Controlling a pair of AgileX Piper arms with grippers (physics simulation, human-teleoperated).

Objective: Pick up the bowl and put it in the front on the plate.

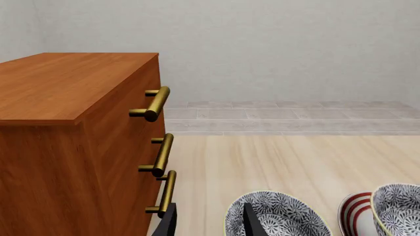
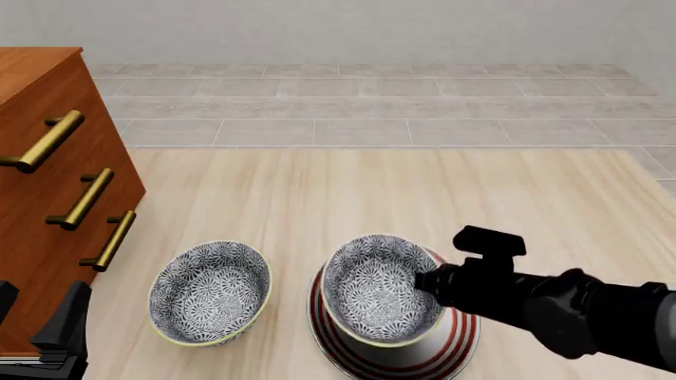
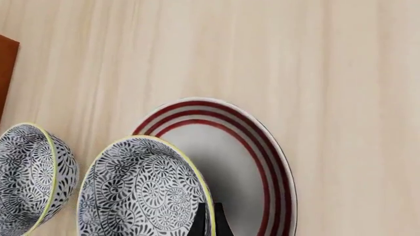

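The bowl (image 2: pixel 375 286), blue-grey floral with a cream rim, hangs over the white plate (image 2: pixel 449 352) with red rings. My right gripper (image 2: pixel 428 281) is shut on its right rim. In the right wrist view the fingers (image 3: pixel 198 220) pinch the rim of the bowl (image 3: pixel 141 194), and the plate (image 3: pixel 262 162) lies beneath with the bowl's shadow on it. I cannot tell whether the bowl touches the plate. My left gripper (image 2: pixel 37 313) stands open and holds nothing at the near left, beside the dresser; its fingers (image 1: pixel 169 221) show in the left wrist view.
A second identical bowl (image 2: pixel 209 293) sits on the wooden table left of the plate. A brown dresser (image 2: pixel 43 198) with three brass handles (image 2: pixel 85 198) stands at the left. Beyond the table's far edge (image 2: pixel 381 148) lies a tiled floor.
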